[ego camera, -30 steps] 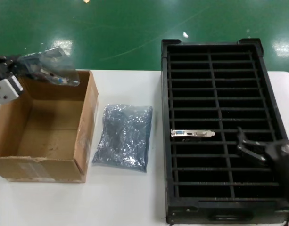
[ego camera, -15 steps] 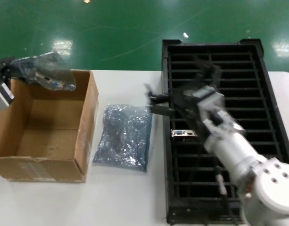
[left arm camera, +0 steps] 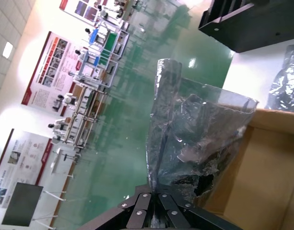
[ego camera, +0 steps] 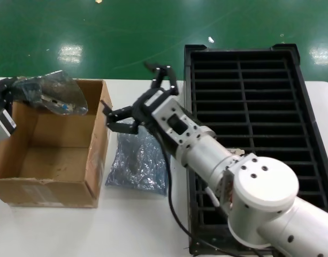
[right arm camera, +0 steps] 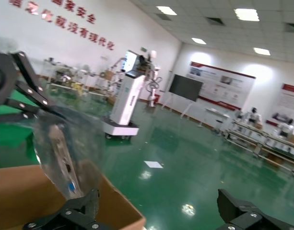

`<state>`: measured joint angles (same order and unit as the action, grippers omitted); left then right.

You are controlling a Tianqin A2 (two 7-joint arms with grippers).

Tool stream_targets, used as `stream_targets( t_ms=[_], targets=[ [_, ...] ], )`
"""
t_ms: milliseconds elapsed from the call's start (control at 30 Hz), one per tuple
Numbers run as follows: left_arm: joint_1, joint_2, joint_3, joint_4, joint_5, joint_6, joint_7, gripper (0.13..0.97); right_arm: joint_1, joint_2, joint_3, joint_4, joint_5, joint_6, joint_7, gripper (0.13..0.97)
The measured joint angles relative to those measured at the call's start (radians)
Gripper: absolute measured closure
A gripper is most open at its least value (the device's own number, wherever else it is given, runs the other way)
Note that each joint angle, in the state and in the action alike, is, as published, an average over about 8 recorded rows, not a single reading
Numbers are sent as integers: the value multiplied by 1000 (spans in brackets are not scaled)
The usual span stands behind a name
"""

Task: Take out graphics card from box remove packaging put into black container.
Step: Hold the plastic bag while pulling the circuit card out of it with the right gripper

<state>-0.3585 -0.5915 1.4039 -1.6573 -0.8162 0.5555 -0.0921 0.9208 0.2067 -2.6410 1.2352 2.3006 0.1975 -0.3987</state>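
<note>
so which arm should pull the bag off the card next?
Likely right. The left gripper is shut on the bagged graphics card above the box, and the right gripper is open beside it.

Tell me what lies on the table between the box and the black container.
An empty silver bag lies flat there, beside the box; the head view shows it, with the open right gripper above it, left of the container.

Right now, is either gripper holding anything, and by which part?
Left gripper pinches the bagged graphics card by the packaging's end; right gripper holds nothing.
</note>
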Motion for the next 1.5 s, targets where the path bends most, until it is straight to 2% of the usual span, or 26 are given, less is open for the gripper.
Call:
stream_targets(
  t_ms=[167, 433, 567, 600, 867, 900, 1167, 1500],
  targets=[
    [14, -4, 3, -3, -15, -1, 7, 957, 33, -18, -50, -18, 16, -5, -8, 231],
    [28, -2, 5, -12, -31, 4, 2, 957, 49, -54, -71, -65, -14, -45, 13, 382],
    [35, 2, -1, -22, -33, 11, -9, 957, 48, -77, -67, -97, -45, -73, 32, 471],
    [37, 3, -3, -24, -32, 13, -12, 957, 47, -83, -63, -105, -54, -81, 38, 471],
    [39, 0, -15, -42, -24, 29, -29, 957, 19, -138, -5, -168, -161, -168, 87, 688],
    [39, -1, -15, -43, -23, 30, -29, 957, 16, -145, 4, -175, -176, -179, 93, 688],
    [29, -15, -2, -35, -25, 25, -11, 957, 1, -189, 43, -221, -264, -255, 130, 845],
    [34, -47, 41, -43, -59, 15, 37, 957, 26, -205, -1, -264, -237, -287, 130, 936]
  ],
)
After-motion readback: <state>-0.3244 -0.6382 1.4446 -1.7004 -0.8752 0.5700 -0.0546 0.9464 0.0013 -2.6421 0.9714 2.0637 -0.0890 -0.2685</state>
